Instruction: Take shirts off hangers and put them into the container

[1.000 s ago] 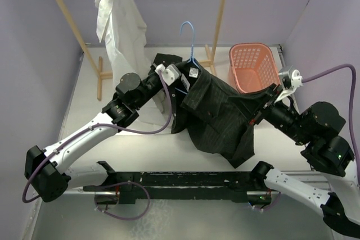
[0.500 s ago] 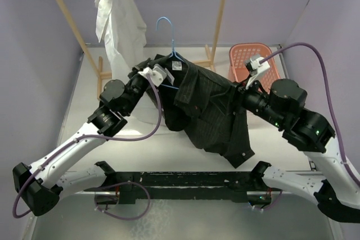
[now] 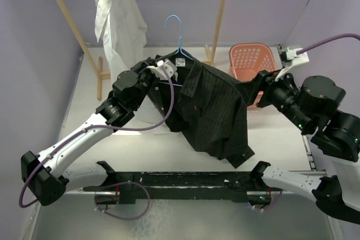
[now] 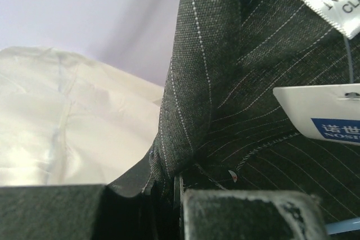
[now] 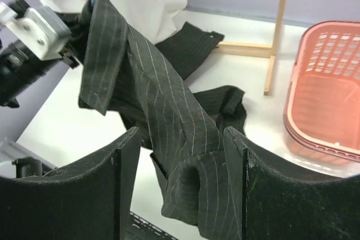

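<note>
**Black shirt mid-table and half off its hanger, basket not reached yet**

The black shirt [image 3: 216,105] was hanging in the air over the middle of the table [image 3: 146,144], with its tail end draped down toward the near edge. Its collar was bunched around the blue hanger [image 3: 180,40], so I'd say the hanger wasn't out yet.

The left gripper [image 4: 177,186] was clamped tight on the collar fabric right by the label, probably to keep the shirt up while the other arm worked on it. The right gripper [image 5: 180,167] had its fingers spread wide, with a fold of pinstripe cloth running loosely between them and nothing pinched.

The pink basket [image 3: 247,63] sat at the far right corner, just beside the right arm, so a drop-off looked like a short trip. The white shirt [image 3: 121,26] was up on the rack [image 3: 220,15] at the far left, untouched.
</note>
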Controlling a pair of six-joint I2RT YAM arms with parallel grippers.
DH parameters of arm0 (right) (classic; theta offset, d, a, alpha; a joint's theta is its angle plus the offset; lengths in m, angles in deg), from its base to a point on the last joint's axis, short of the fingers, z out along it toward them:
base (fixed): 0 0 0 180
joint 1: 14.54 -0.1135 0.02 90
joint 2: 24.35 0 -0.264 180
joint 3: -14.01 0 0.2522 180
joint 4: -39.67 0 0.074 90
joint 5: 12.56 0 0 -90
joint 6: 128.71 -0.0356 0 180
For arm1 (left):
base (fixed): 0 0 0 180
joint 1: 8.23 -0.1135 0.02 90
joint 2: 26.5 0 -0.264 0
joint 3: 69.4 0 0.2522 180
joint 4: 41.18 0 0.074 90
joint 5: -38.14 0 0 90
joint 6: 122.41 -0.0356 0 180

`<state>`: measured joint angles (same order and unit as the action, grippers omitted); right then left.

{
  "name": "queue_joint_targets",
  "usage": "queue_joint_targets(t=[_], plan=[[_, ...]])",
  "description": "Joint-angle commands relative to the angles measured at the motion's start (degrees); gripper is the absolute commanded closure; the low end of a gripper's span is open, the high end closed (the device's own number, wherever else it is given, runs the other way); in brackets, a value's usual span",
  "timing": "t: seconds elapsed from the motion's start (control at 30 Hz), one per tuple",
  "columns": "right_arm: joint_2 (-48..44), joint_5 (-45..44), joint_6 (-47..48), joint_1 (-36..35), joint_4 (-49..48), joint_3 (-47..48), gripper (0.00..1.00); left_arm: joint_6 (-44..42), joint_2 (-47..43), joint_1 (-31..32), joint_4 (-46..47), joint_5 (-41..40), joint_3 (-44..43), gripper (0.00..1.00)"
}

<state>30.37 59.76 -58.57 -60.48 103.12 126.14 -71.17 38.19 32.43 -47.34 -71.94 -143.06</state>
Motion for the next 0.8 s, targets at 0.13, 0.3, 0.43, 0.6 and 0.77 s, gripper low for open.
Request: queue_joint_targets(t=[0.13,0.3,0.43,0.6,0.77], plan=[[0.09,-3.01,1.24,-0.23,1.76,5.05,0.38,-6.09,5.22,3.30,0.28,-9.86,-8.93,1.00],[1.03,4.56,-1.86,-0.21,-5.03,0.39,0.40,-9.37,8.24,6.88,2.49,-14.12,-13.06,1.00],[2.27,5.71,-2.80,-0.21,-9.99,-3.48,0.40,-12.28,9.43,9.31,2.82,-16.63,-15.41,1.00],[2.77,6.75,-3.98,-0.21,-14.98,-6.67,0.40,-14.50,8.86,11.63,2.95,-18.55,-17.00,1.00],[4.51,8.30,-5.47,-0.26,-17.46,-7.61,0.40,-17.13,9.76,14.06,4.19,-21.02,-17.73,1.00]])
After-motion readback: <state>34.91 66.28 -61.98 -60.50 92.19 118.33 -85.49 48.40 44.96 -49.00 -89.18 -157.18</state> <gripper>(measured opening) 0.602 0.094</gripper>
